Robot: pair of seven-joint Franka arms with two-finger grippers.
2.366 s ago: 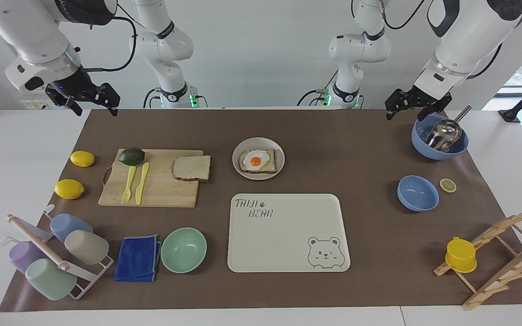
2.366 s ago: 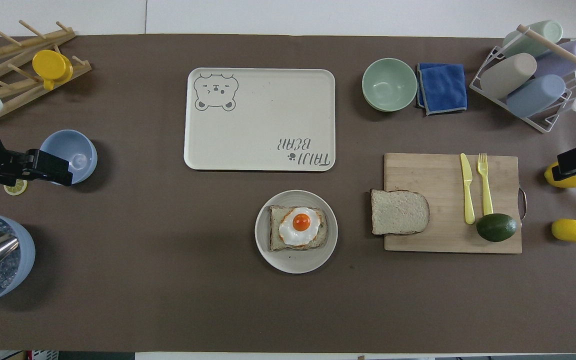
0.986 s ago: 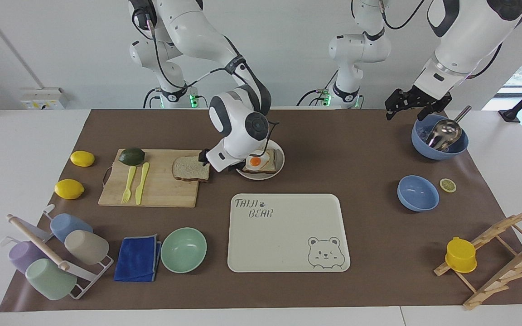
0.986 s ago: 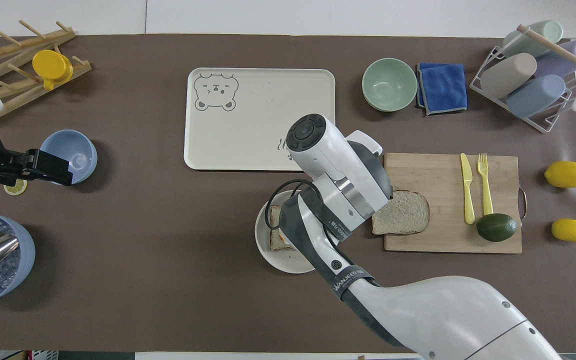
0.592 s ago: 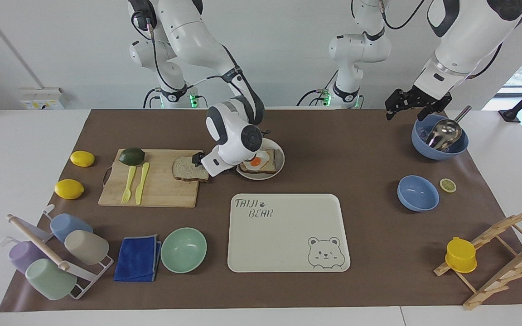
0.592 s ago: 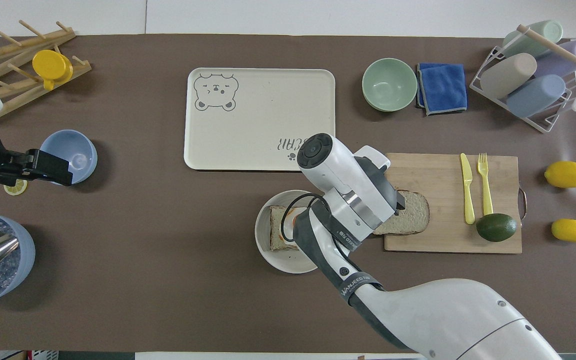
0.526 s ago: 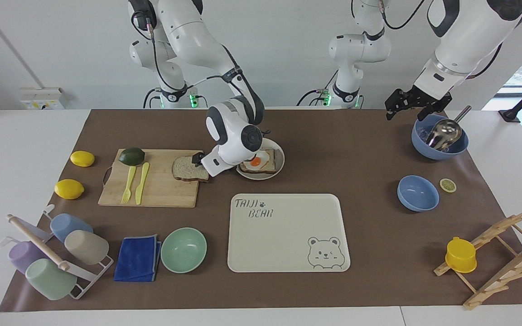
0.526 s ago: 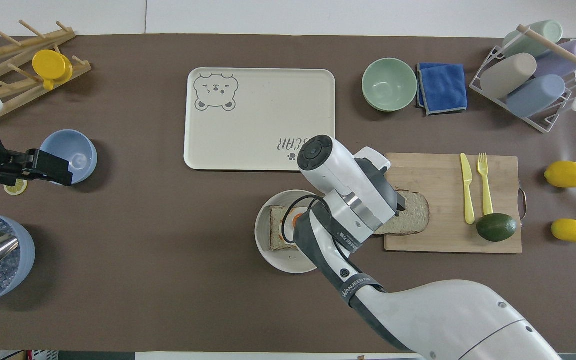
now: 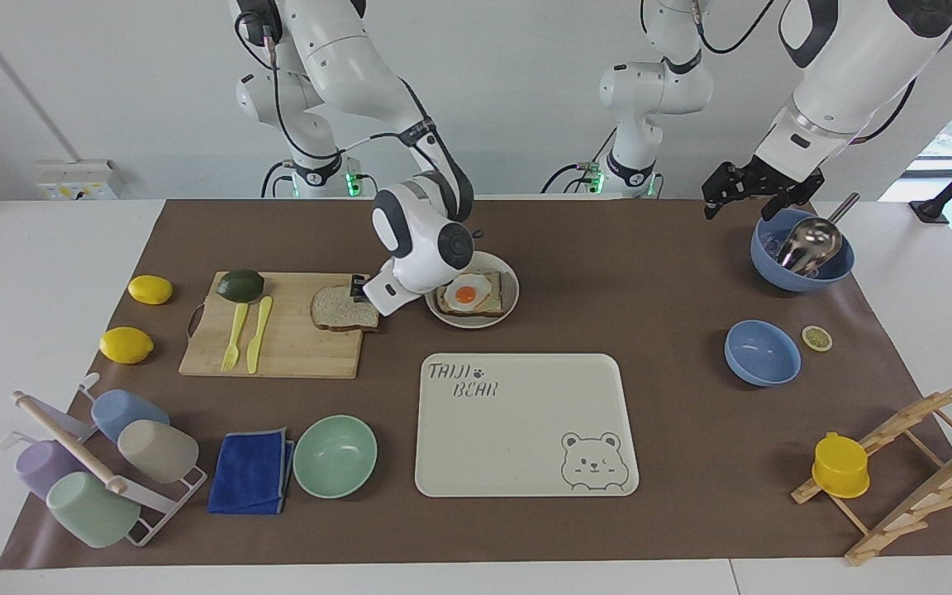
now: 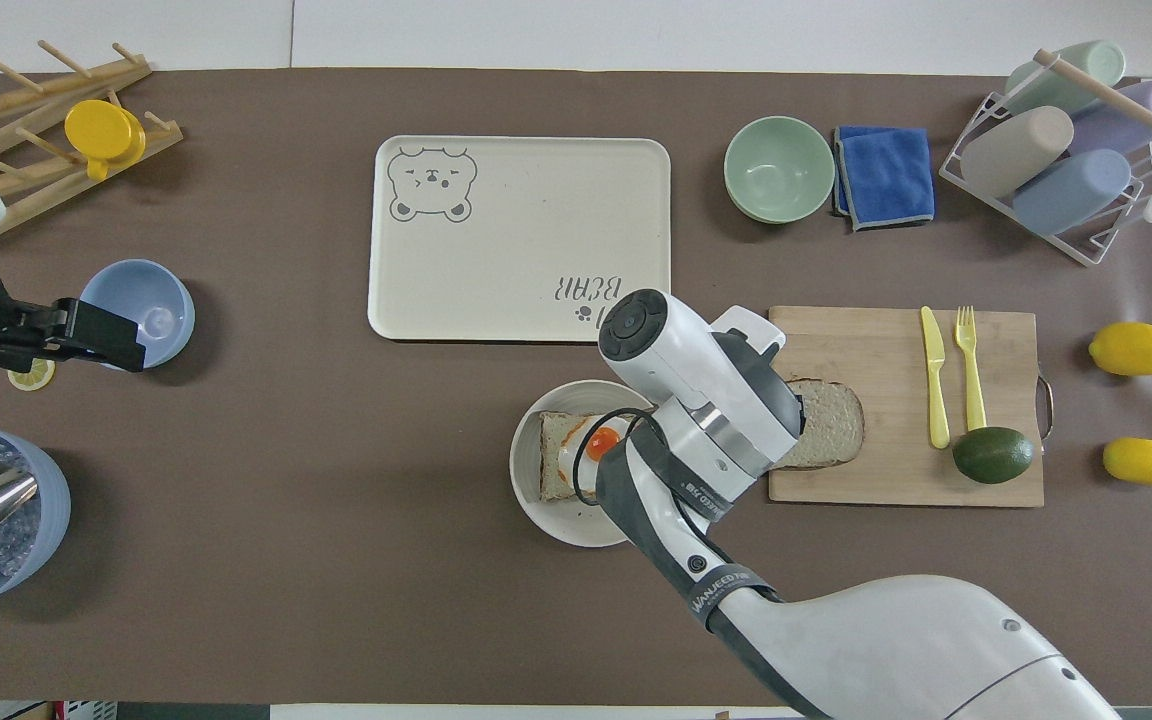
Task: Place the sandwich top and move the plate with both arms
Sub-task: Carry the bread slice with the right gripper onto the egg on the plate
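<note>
The sandwich top (image 9: 339, 309) is a plain bread slice lying on the wooden cutting board (image 9: 294, 347), at the board's end beside the plate. The cream-white plate (image 9: 476, 323) holds a toast slice with a fried egg (image 9: 468, 294). My right gripper (image 9: 358, 289) is down at the edge of the sandwich top (image 10: 833, 425) closest to the plate. In the overhead view its wrist covers that edge and part of the plate (image 10: 546, 515). My left gripper (image 9: 755, 203) waits open in the air by the small blue bowl.
A yellow knife and fork (image 9: 246, 332) and an avocado (image 9: 240, 285) lie on the board. The bear-print tray (image 9: 517, 430) lies farther from the robots than the plate, with a mint-green bowl (image 9: 335, 456) and a blue cloth (image 9: 251, 471) beside it. Two lemons (image 9: 126, 345) and a cup rack (image 9: 96, 463) are at the right arm's end.
My right arm swung in from its end of the table and came down at the bread slice. In the last half second the slice shifted slightly toward the fork. The left arm stayed still.
</note>
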